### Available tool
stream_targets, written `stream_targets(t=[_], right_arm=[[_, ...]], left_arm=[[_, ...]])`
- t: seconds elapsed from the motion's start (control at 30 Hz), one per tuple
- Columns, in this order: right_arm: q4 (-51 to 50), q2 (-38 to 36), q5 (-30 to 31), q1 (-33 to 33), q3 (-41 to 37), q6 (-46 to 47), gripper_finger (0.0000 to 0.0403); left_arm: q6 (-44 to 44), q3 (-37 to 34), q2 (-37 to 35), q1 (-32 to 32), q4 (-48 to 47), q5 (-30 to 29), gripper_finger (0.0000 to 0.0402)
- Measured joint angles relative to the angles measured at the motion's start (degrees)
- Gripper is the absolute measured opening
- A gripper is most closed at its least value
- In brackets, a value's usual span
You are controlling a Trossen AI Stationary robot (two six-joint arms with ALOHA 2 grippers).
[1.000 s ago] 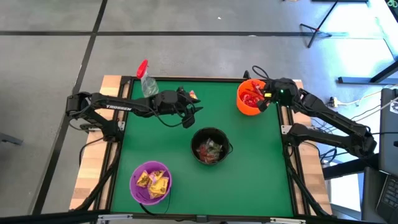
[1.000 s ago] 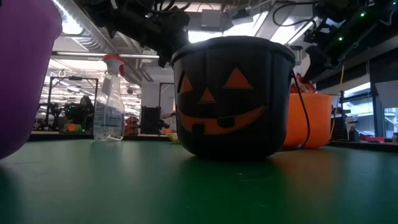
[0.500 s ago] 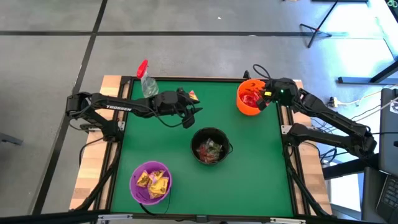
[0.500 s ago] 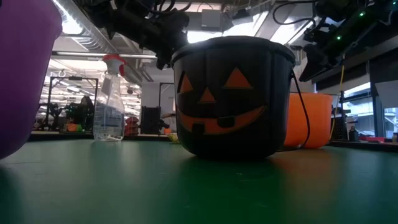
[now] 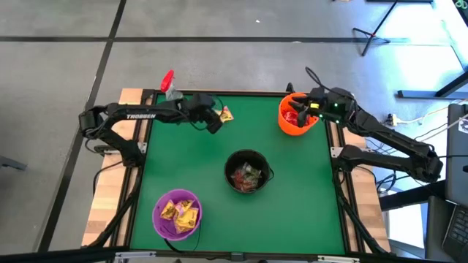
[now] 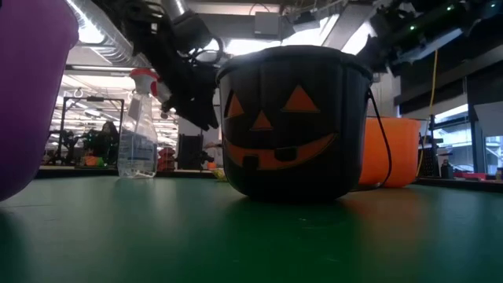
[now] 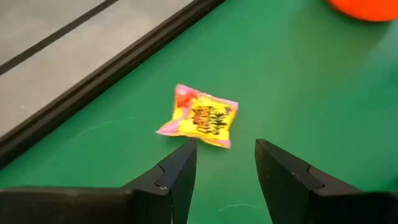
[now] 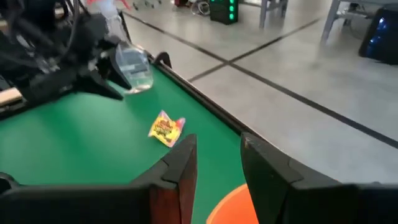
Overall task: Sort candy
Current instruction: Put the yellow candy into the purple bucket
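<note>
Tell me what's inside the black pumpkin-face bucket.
The black pumpkin-face bucket holds mixed red, green and yellow wrapped candy. Pieces underneath the top layer are covered and cannot be seen.

Black pumpkin bucket [image 6: 295, 122] dominates the green worktop [image 6: 251, 236].
Left pincer [image 6: 206, 119] hangs beside its rim; spray bottle [image 6: 140, 126] stands beyond the pincer, orange bucket [image 6: 391, 151] behind the pumpkin bucket.

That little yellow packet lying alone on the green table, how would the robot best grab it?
The yellow packet lies flat on the table, so probably from straight above, pinching across its narrower middle. The left pincer is already open just short of it, with nothing beside it to get in the way.
</note>
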Motion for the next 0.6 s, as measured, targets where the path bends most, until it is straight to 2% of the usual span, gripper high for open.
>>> stream_targets(t=[0.13,0.37,0.6], right_arm=[[1.04,2.96,1.63,2.04,0.00,-0.26,0.0122],[3.94,9.84,1.72,4.43,0.00,-1.78,0.0122],[11.83,14.94,1.06,6.68,0.00,-2.00,0.0122]], left_arm=[[1.43,2.64,0.06,1.99,-2.49,3.53,0.0153],[8.02,9.93,0.67,2.40,-10.24,4.56,0.0156],[12.02,18.90,9.39,2.26,-19.87,4.97,0.0192]])
